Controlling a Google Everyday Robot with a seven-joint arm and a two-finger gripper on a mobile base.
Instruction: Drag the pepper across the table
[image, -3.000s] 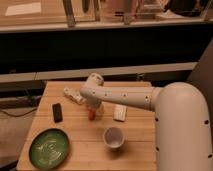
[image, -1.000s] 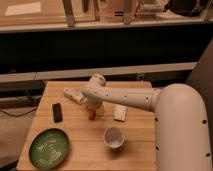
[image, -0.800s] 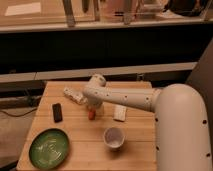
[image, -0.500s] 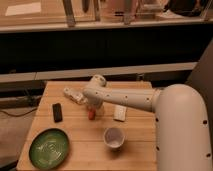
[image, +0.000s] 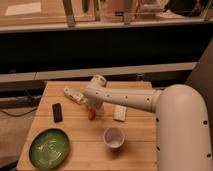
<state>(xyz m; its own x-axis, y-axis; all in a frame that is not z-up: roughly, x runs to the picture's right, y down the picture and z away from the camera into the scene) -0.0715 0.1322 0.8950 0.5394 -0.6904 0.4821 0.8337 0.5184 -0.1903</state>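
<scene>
The arm (image: 130, 100) reaches from the right across the table (image: 82, 145) toward its middle. The gripper (image: 91, 106) points down at the end of the arm, directly above the pepper (image: 91, 114). The arm's own casing hides the fingers from this side. The jaws stand wide; whether they touch the pepper cannot be told from here.

The pepper lies on the table near the centre, slightly toward the far edge, just beneath the gripper. Only its lower red-orange end shows.

Other items on the table:
- A black block (image: 57, 112) lies near the left edge, well apart from the pepper.
- A whitish bottle (image: 75, 96) lies on its side toward the far edge, just left of the gripper.
- A green plate (image: 49, 147) sits at the near left corner.
- A white cup (image: 114, 137) stands upright toward the near edge, right of the pepper.
- A small white flat piece (image: 119, 113) lies right of the pepper, under the arm.
</scene>
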